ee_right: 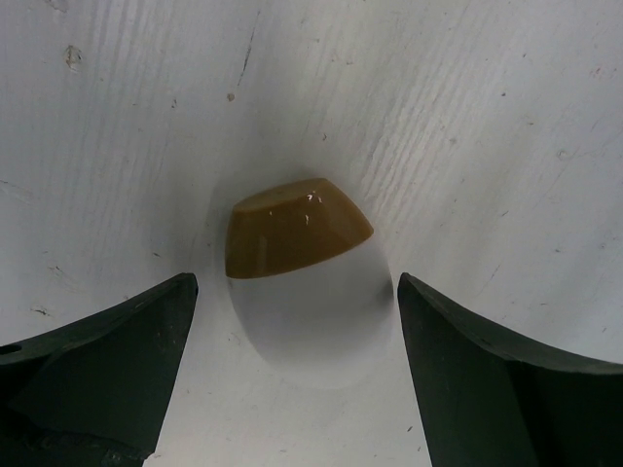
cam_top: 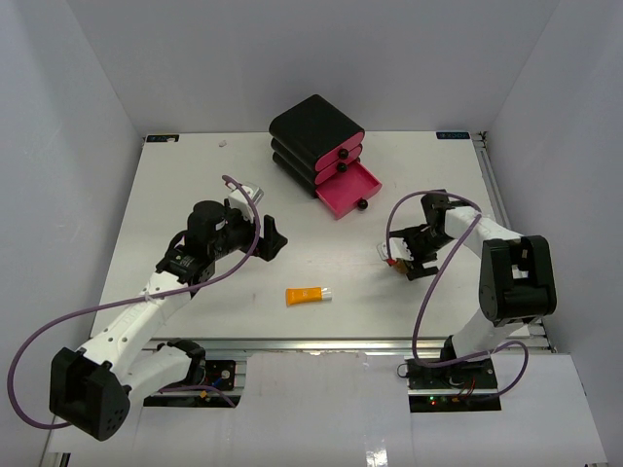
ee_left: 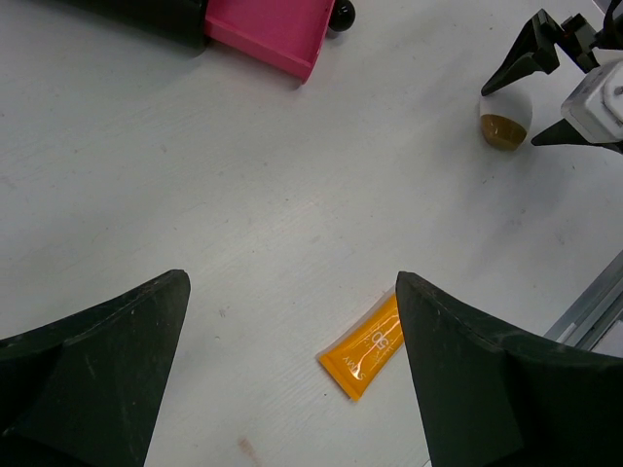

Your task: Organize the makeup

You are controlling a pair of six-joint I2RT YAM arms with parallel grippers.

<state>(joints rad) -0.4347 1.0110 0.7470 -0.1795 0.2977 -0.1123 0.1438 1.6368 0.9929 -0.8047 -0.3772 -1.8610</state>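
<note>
The white-and-brown egg-shaped piece lies on the white table between the fingers of my right gripper. That gripper is open, with a gap showing on both sides of the egg. In the top view it is at the right of the table, pointing down over the egg. An orange tube with a white cap lies flat near the front edge. My left gripper hovers open and holds nothing, and its right finger covers the cap end of the tube. No other makeup shows.
A black three-drawer box with pink fronts stands at the back centre. Its bottom drawer is pulled open toward the front right. A metal rail runs along the table's near edge.
</note>
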